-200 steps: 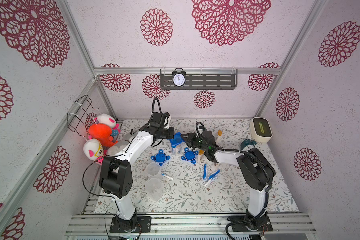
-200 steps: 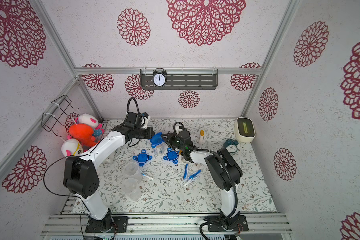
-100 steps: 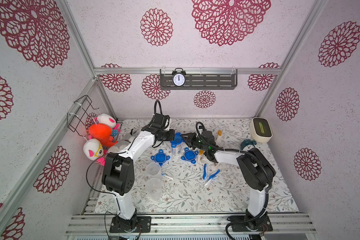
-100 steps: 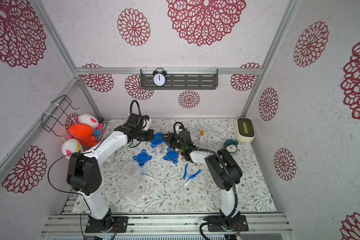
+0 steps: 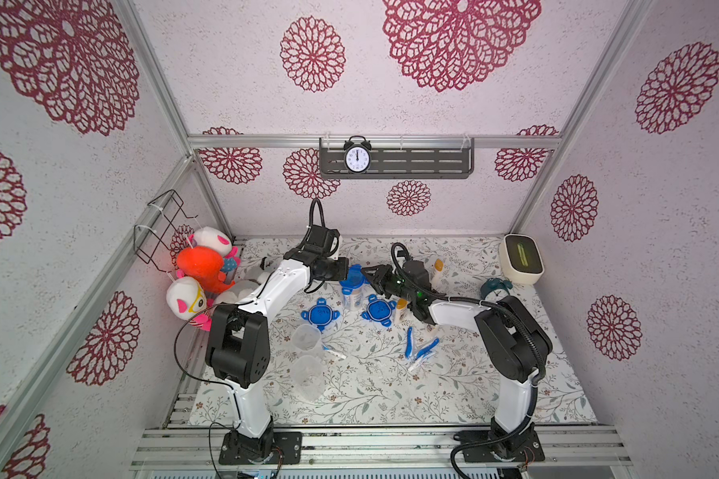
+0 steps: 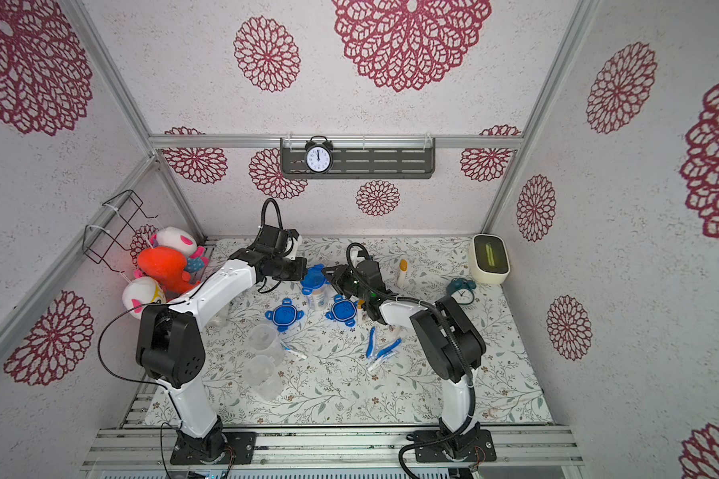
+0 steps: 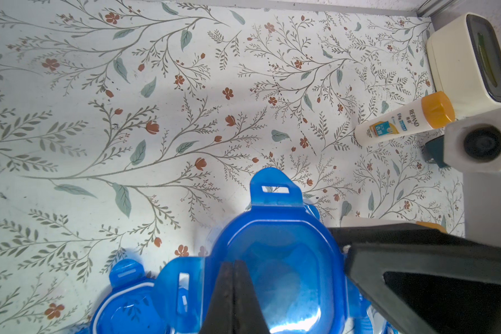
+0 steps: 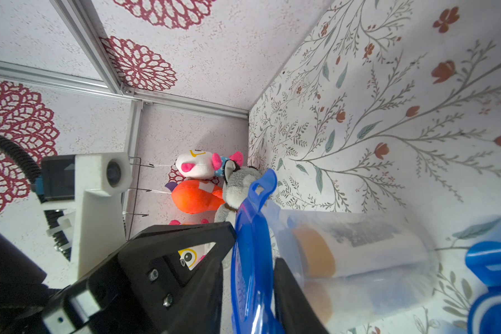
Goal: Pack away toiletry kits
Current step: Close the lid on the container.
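Observation:
A clear cup (image 5: 353,299) with a blue four-tab lid (image 5: 354,275) stands mid-table at the back. It holds an orange-capped white bottle (image 8: 356,248). My left gripper (image 7: 233,263) is shut, its tips resting on top of the lid (image 7: 289,260). My right gripper (image 8: 253,245) comes in from the other side, part open around the lid's rim (image 8: 250,225), one finger above and one against the cup wall (image 8: 402,271). Two loose blue lids (image 5: 319,315) (image 5: 378,309), two empty cups (image 5: 306,338) (image 5: 308,375), blue toothbrushes (image 5: 420,348) and a standing bottle (image 5: 436,267) sit around.
Plush toys (image 5: 202,265) pile against the left wall under a wire basket (image 5: 162,224). A teal alarm clock (image 5: 494,288) and a cream box (image 5: 519,259) stand at the back right. A dark shelf (image 5: 424,164) with a clock hangs on the back wall.
My left gripper has edged toward the lidded cup and its tips have come fully together on the lid. The right arm has barely moved.

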